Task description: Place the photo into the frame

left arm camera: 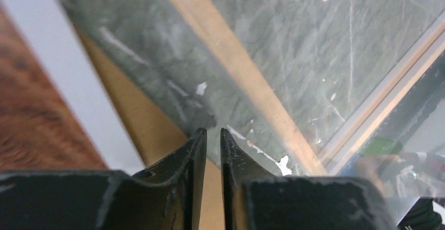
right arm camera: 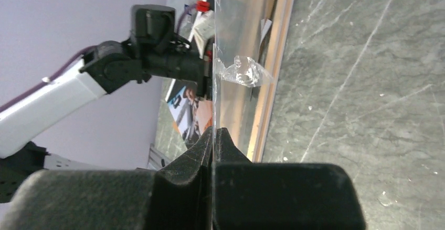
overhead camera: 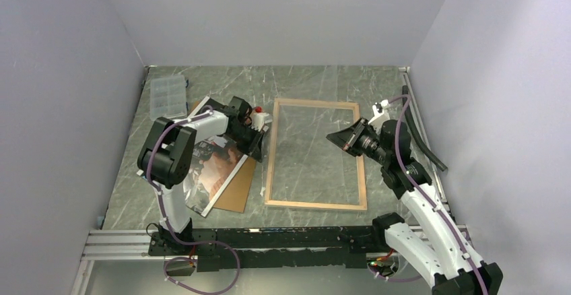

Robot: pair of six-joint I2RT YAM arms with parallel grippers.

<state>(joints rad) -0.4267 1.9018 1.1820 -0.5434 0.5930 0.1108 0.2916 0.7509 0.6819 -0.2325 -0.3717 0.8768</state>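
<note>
The frame [overhead camera: 315, 205] lies flat mid-table, light wood side up; it also shows in the left wrist view [left arm camera: 236, 67] and the right wrist view [right arm camera: 273, 83]. Its clear pane [overhead camera: 303, 140] is out of it, held just above. My right gripper [overhead camera: 331, 137] is shut on the pane's right edge [right arm camera: 215, 129]. My left gripper [overhead camera: 261, 139] is low over the table, just left of the frame; its jaws [left arm camera: 213, 131] stand a narrow slit apart. The photo [overhead camera: 215, 170] lies picture up on the left.
A brown backing board [overhead camera: 241, 188] lies under the photo. A clear plastic parts box [overhead camera: 167, 96] sits at the back left, and a small red-capped item [overhead camera: 258, 113] behind my left gripper. A black hose [overhead camera: 425, 140] runs along the right wall.
</note>
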